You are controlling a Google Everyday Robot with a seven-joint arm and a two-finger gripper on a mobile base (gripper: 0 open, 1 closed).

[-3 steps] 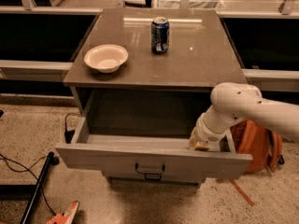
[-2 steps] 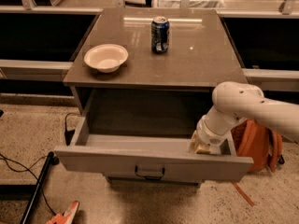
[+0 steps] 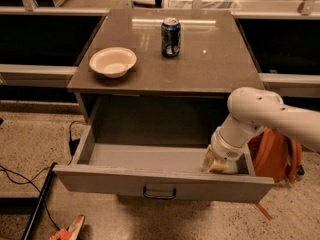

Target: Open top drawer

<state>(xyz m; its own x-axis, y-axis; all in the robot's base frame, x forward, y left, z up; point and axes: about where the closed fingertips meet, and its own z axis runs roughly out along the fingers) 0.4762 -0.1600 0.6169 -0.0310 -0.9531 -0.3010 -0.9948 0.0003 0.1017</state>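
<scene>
The top drawer [image 3: 100, 181] stands pulled far out of the grey cabinet, its flat grey front facing me with a small dark bar handle [image 3: 159, 192] at centre. Its inside looks empty. My white arm reaches in from the right, and my gripper [image 3: 218, 164] is down inside the drawer's right end, just behind the front panel. The lower drawers are hidden under the open one.
A cream bowl [image 3: 113, 61] and a blue soda can [image 3: 170, 37] stand on the cabinet top [image 3: 210, 69]. An orange bag [image 3: 277, 156] leans by the cabinet's right side. Black cables [image 3: 20, 179] and an orange-handled tool [image 3: 67, 229] lie on the speckled floor at left.
The drawer has slid a little further out toward me. My gripper has stayed at the drawer's right end, moving with it.
</scene>
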